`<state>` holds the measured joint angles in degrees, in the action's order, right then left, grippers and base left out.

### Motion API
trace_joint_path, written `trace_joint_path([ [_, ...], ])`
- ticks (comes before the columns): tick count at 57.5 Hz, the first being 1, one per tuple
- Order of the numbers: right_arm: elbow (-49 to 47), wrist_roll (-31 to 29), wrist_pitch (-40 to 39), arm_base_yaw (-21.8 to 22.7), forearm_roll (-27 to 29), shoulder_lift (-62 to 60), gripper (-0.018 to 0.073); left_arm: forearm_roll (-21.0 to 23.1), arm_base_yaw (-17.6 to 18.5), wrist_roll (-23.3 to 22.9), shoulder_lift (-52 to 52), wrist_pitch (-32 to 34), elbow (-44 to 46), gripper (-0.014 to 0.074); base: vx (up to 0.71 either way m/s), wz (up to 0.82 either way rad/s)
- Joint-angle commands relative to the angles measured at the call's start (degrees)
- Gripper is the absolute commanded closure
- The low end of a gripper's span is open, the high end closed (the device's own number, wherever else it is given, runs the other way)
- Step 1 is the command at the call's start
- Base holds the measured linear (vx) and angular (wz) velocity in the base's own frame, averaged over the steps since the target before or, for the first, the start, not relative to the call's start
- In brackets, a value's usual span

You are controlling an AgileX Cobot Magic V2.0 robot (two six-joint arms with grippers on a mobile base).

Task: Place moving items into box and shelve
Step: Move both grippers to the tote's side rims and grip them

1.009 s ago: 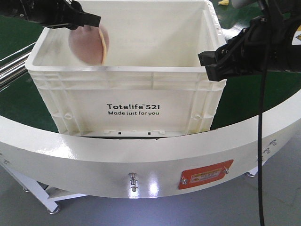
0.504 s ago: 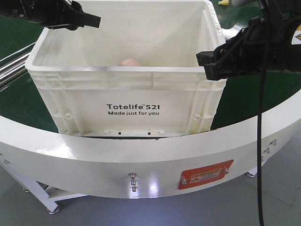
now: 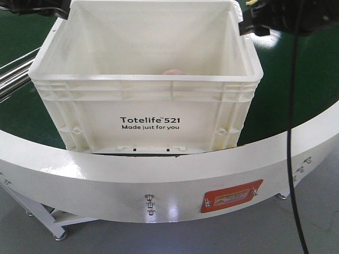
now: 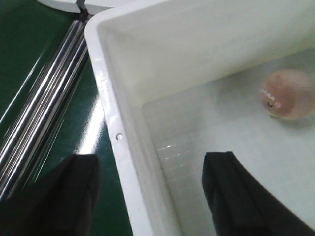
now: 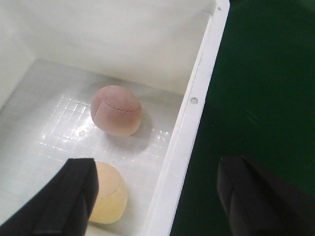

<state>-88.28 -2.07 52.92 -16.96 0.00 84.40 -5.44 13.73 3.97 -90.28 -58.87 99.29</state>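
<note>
Cream-white tote, front view: the tote (image 3: 143,114) stands on the green surface (image 3: 296,95) behind the curved white rail (image 3: 159,180), with its black print facing me.
Hidden, front view: only a sliver of the pink ball (image 3: 172,71) peeks over the near rim. That wall screens the rest of the tote floor.
Cut off, front view: the left gripper (image 3: 42,6) and right gripper (image 3: 265,18) are dark shapes clipped by the top edge, one at each far corner of the tote. I cannot read their fingers from here. A black cable (image 3: 290,159) hangs down on the right.
Hard to make out, left wrist view: the pink ball (image 4: 288,93) lies on the tote floor near the picture's right edge, blurred (its stitching barely shows). Chrome bars (image 4: 44,103) run beside the tote wall (image 4: 118,132).
Fingers, left wrist view: the left gripper (image 4: 147,196) is spread wide and holds nothing. One finger (image 4: 54,196) is outside the wall and the other is over the inside.
Hidden, right wrist view: the yellow ball (image 5: 108,196) sits on the tote floor near the pink ball (image 5: 116,109), partly covered by a black finger (image 5: 64,201).
Fingers, right wrist view: the right gripper (image 5: 162,196) is also wide apart and empty. Its fingers straddle the tote rim (image 5: 194,101), and I can't tell if they touch it.
</note>
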Motion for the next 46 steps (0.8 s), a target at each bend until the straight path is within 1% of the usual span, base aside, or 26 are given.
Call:
trace_joint_path([
  [1,-7.09,1.30,1.87,0.29,-0.30,2.06,-0.0009,-4.06,0.78,-4.66,2.04,1.71,2.02,0.0043,0.00,0.00],
  [10,-14.49,2.71,7.73,0.29,0.00,8.69,-0.0008,-5.00,0.12,-9.16,1.11,1.19,2.02,0.0043,0.00,0.00],
  [19,-17.79,4.65,10.52,0.29,-2.83,13.01,-0.0008,-5.08,0.02,-9.27,-0.33,-0.95,2.02,0.0043,0.00,0.00],
  [26,-18.40,7.06,11.69,0.29,-6.02,14.57,-0.0008,-4.71,-1.92,-10.43,-1.80,-1.50,2.02,0.0043,0.00,0.00],
  [29,-18.40,7.33,11.69,0.29,-6.15,14.83,-0.0008,-4.71,-2.65,-10.74,-2.55,-1.94,2.02,0.0043,0.00,0.00],
  [31,-18.40,7.33,11.40,0.29,-5.98,14.83,-0.0008,-4.22,-3.15,-10.74,-3.05,-2.29,2.02,0.0043,0.00,0.00],
  [36,-18.40,7.33,10.85,-0.15,-5.91,15.01,-0.0008,-1.28,-3.88,-10.23,-4.48,-2.71,2.02,0.0043,0.00,0.00],
  [40,-18.40,7.77,10.88,-0.87,-6.76,15.49,-0.0008,-1.21,-3.88,-10.25,-5.60,-2.99,2.02,0.0043,0.00,0.00],
  [46,-18.40,10.40,11.05,-2.71,-11.20,16.62,-0.0008,-1.21,-3.88,-10.25,-6.45,-3.47,2.02,0.0043,0.00,0.00],
])
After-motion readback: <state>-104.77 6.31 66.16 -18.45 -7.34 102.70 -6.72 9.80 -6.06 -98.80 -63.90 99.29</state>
